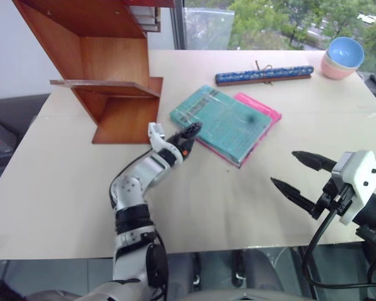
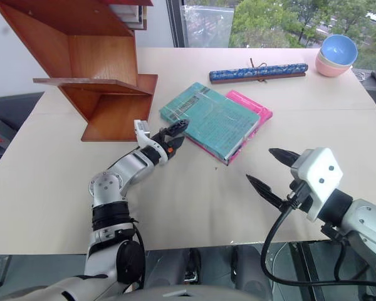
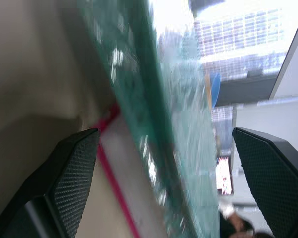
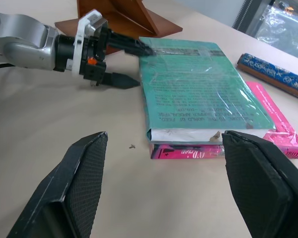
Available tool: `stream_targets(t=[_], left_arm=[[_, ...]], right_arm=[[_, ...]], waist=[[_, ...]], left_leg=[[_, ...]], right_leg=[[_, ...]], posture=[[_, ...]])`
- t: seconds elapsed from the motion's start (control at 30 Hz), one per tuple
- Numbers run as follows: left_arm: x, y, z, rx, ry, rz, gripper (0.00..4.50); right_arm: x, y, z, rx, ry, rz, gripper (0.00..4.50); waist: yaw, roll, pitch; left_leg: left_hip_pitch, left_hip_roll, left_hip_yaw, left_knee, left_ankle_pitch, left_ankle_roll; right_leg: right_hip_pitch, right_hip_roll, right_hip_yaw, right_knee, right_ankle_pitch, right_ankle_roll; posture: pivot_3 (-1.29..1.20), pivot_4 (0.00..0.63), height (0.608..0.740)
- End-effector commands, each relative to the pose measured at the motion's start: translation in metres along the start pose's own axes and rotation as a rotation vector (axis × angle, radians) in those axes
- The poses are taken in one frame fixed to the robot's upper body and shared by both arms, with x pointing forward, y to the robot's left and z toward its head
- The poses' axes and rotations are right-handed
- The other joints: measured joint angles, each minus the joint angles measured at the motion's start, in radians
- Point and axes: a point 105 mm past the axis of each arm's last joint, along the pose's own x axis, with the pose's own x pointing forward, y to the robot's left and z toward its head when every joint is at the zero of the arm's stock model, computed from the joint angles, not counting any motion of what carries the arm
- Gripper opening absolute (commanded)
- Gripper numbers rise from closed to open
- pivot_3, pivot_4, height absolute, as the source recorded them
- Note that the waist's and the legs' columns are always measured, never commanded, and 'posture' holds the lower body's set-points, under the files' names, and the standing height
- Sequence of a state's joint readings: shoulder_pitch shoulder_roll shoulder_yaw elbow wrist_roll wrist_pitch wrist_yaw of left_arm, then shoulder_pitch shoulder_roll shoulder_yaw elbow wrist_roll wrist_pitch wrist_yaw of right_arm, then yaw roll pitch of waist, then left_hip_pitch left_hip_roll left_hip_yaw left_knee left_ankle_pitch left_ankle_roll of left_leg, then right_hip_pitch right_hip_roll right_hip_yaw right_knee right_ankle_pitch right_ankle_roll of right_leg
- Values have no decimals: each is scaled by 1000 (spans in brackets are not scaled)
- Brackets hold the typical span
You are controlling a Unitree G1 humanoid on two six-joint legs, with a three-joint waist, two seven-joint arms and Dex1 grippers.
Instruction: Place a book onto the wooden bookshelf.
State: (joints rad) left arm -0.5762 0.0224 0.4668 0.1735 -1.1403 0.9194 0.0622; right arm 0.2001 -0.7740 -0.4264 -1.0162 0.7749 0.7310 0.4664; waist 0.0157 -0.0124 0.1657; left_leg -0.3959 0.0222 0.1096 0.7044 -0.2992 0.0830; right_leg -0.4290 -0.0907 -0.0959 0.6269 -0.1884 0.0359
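Wooden bookshelf [image 1: 106, 75] on table's [image 1: 194, 213] far-left corner, my left gripper [image 4: 131, 64] spread open straddling the near-left edge of the book [image 1: 222, 119], maybe touching, book atop pink book [image 1: 263, 110], my right gripper [image 1: 297, 172] open over bare tabletop.

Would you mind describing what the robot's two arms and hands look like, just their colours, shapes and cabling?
The left arm is silver-grey metal with black ribbed joints; its left hand has a white mount, a small orange mark and two slim black fingers. The right hand sits on a boxy white housing with dark dots, carries two pointed black fingers with textured pads, and trails looping black cables.
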Motion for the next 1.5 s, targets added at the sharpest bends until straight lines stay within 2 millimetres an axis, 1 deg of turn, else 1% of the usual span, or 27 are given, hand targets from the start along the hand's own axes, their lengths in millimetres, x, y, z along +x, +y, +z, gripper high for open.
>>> stream_targets(t=[0.03,0.1,0.27,0.43,0.5,0.57,0.6,0.63,0.7,0.83,0.9,1.07,1.13,1.27,1.3,1.37,1.43,1.5], left_arm=[[5,-8,5,5,-13,-41,4500],[9,-9,5,-6,-17,-49,4500],[25,-12,-3,-35,31,-90,4500],[34,-9,-1,-61,30,-113,4500],[35,-8,-1,-84,29,-117,3989],[36,-7,-1,-106,34,-124,3581],[37,-7,-2,-118,35,-129,2879],[37,-7,-2,-128,39,-135,2591],[37,-7,-1,-144,43,-144,1643],[33,-8,4,-192,36,-156,38],[27,-11,7,-205,42,-175,38],[14,-28,12,-225,53,-226,38],[13,-29,13,-222,57,-217,38],[16,-25,5,-123,79,-166,38],[17,-25,3,-119,85,-166,828],[15,-26,0,-126,93,-173,1511],[10,-25,-2,-125,96,-174,2704],[6,-23,3,-126,68,-169,3282]], right_arm=[[0,4,10,-33,-35,0,3743],[2,4,10,-32,-36,-2,3743],[6,4,12,-37,-39,-4,3743],[8,2,14,-46,-41,-8,3743],[7,1,14,-48,-41,-13,3796],[7,0,14,-49,-40,-18,3796],[7,0,14,-48,-41,-19,3796],[7,0,14,-48,-40,-20,3796],[7,0,14,-49,-40,-20,3796],[7,-1,15,-51,-43,-21,3796],[8,-2,15,-52,-44,-21,3796],[8,-3,14,-47,-47,-24,3796],[10,-5,12,-44,-45,-25,3796],[14,-6,11,-39,-52,-20,3796],[15,-6,11,-39,-55,-18,3796],[16,-4,11,-39,-56,-15,3796],[16,-1,9,-38,-55,-13,3796],[17,0,10,-34,-64,-14,3796]], waist=[[0,0,0],[0,0,0],[1,0,0],[0,0,0],[0,0,0],[0,0,0],[0,0,0],[0,0,0],[0,0,0],[0,-1,0],[-1,-1,0],[-1,-1,0],[-1,-1,0],[-1,-1,0],[-1,-1,0],[0,-1,0],[0,-1,0],[-1,-1,0]], left_leg=[[0,0,0,0,0,0],[0,0,0,0,0,0],[0,0,0,0,0,0],[-1,0,0,0,0,0],[-1,0,0,0,0,0],[-1,0,0,0,0,0],[-1,0,0,0,0,0],[-1,0,0,0,0,0],[-1,0,0,0,0,0],[-1,0,-1,0,0,0],[-1,0,-1,0,0,0],[-1,0,-1,0,0,0],[-1,0,-1,0,0,0],[-1,0,-1,0,0,0],[-1,0,-1,0,0,0],[-1,0,-1,0,0,0],[-1,0,-1,0,0,0],[-1,0,-1,0,0,0]], right_leg=[[0,0,0,0,0,0],[0,0,0,0,0,0],[0,0,-1,0,0,0],[0,0,-1,0,0,0],[0,0,-1,0,0,0],[0,0,-1,-1,0,0],[0,0,-1,-1,0,0],[0,0,-1,-1,0,0],[0,0,-1,-1,0,0],[0,0,-1,-1,0,1],[0,0,-1,0,0,1],[0,0,-1,0,0,0],[0,0,-1,0,0,0],[0,0,-1,0,0,0],[0,0,-1,0,0,0],[0,0,-1,0,0,0],[0,0,-1,-1,0,0],[0,0,-1,-1,0,0]], posture=[[0,150,738],[0,150,738],[0,150,738],[0,150,738],[0,150,738],[0,150,738],[0,150,738],[0,150,738],[0,150,738],[0,150,738],[0,150,738],[0,150,738],[0,150,738],[0,150,738],[0,150,738],[0,150,738],[0,150,738],[0,150,738]])
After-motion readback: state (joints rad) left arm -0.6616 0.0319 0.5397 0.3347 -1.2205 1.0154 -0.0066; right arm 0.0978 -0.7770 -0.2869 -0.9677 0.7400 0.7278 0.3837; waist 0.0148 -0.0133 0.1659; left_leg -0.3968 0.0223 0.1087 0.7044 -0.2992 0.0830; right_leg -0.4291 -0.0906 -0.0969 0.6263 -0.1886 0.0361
